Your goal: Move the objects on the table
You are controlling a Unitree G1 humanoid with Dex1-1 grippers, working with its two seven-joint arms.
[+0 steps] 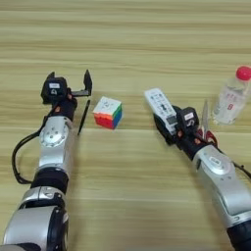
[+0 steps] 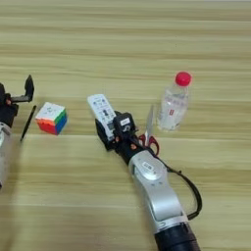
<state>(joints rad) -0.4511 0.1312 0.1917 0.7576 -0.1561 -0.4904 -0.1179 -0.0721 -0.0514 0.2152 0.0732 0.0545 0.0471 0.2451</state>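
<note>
Five objects in view, both arms in. Right gripper [image 2: 109, 128] sits at the near end of the white remote [image 2: 101, 110]; its fingers look closed around that end, one black finger showing on the remote's left edge. Remote runs away from the gripper, angled up and to the left, held up off the wood.

Just right of the right wrist: red-handled scissors [image 2: 149, 131], blades pointing away from the robot, handles tucked against the wrist housing. Further right of that, and slightly beyond, the clear bottle [image 2: 174, 105] with red cap, upright, apart from the scissors.

Left gripper [image 1: 73, 88] is held above the table, well left of the right one. Fingers spread apart, nothing between them; one black finger [image 1: 87, 82] sticks up on its right side. Thin black pen [image 1: 84, 117] lies right beside the left forearm, just below that finger, running toward the robot at a slight slant. Can't tell if it touches the arm.

Puzzle cube [image 1: 108, 112] sits right of the pen, between the two grippers, nearer the left one, touching neither.
</note>
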